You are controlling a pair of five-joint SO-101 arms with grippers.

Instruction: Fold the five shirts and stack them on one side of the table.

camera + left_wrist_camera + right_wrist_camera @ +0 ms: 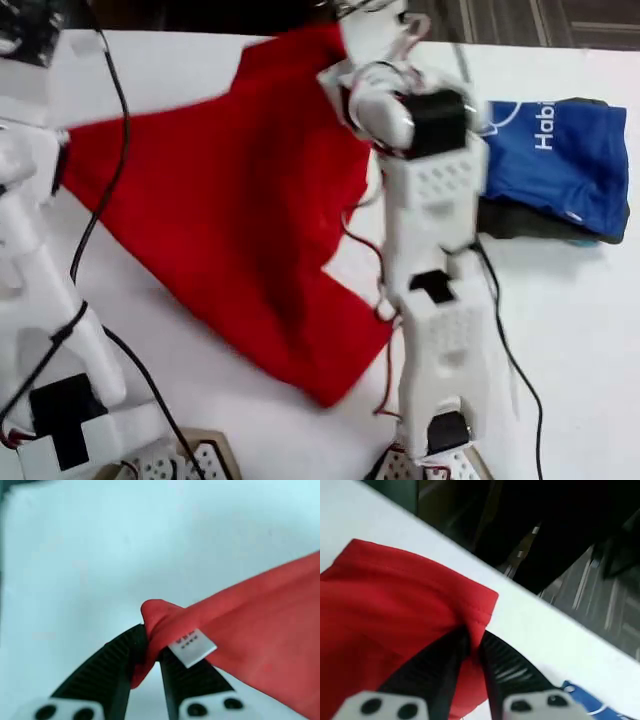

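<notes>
A red shirt (240,200) is spread across the middle of the white table, stretched between both arms. My left gripper (152,645) is shut on a bunched corner of the red shirt (260,630), next to its white label (192,647), at the table's left side. My right gripper (475,642) is shut on the hem of the red shirt (385,615) near the table's far edge. In the high view the right arm (430,200) stretches up the table's middle-right, and the left arm (40,280) stands at the left edge.
A folded blue shirt (560,150) lies on a dark folded garment (530,222) at the right side of the table (560,330). Black cables (110,150) run over the left part. The table's far edge (530,597) borders dark floor.
</notes>
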